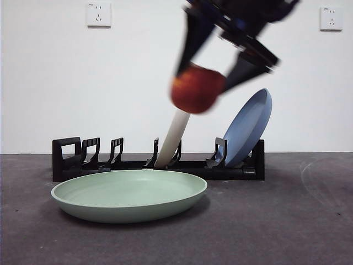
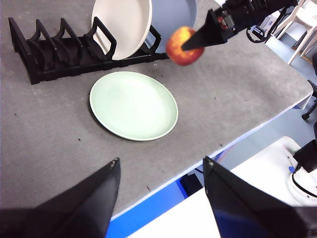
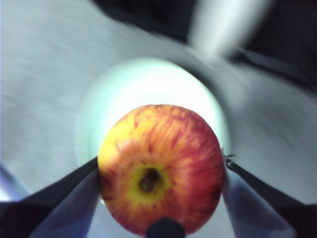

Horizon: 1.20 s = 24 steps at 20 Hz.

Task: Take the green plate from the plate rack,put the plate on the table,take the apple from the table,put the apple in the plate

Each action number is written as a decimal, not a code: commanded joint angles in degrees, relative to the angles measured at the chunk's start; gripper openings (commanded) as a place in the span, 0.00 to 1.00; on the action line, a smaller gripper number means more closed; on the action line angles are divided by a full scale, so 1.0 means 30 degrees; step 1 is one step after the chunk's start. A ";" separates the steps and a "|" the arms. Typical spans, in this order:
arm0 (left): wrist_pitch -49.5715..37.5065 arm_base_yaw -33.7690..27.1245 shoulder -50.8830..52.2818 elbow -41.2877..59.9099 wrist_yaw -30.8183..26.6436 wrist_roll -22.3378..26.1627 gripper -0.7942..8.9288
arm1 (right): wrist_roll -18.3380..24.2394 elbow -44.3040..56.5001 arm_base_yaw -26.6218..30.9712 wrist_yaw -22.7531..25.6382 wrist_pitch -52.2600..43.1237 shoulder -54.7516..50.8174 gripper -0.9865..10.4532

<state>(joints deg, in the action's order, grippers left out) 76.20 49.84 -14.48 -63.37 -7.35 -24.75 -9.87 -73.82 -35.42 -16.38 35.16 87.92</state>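
Observation:
The green plate [image 1: 129, 193] lies flat on the table [image 1: 287, 221] in front of the plate rack [image 1: 160, 163]. It also shows in the left wrist view [image 2: 133, 105] and, blurred, in the right wrist view [image 3: 148, 82]. My right gripper [image 1: 204, 88] is shut on the apple [image 1: 197, 88] and holds it in the air, above the rack and to the right of the plate's middle. The apple fills the right wrist view [image 3: 161, 168] and shows in the left wrist view [image 2: 181, 45]. My left gripper [image 2: 161, 171] is open and empty, high above the table's front edge.
A cream-white plate [image 1: 174, 138] and a blue plate [image 1: 248, 127] stand tilted in the rack. The rack's left slots [image 1: 91, 152] hold nothing. The table's edge [image 2: 237, 139] runs near the left gripper.

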 commanded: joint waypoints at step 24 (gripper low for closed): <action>-0.0131 0.0044 0.0131 0.0029 -0.0066 -0.0182 0.37 | -0.0138 -0.2769 -0.4597 0.5799 -0.0364 0.8204 0.19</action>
<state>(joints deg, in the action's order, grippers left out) 76.20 49.84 -14.48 -63.40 -7.35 -24.75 -10.26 -82.06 -49.10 1.06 33.95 111.39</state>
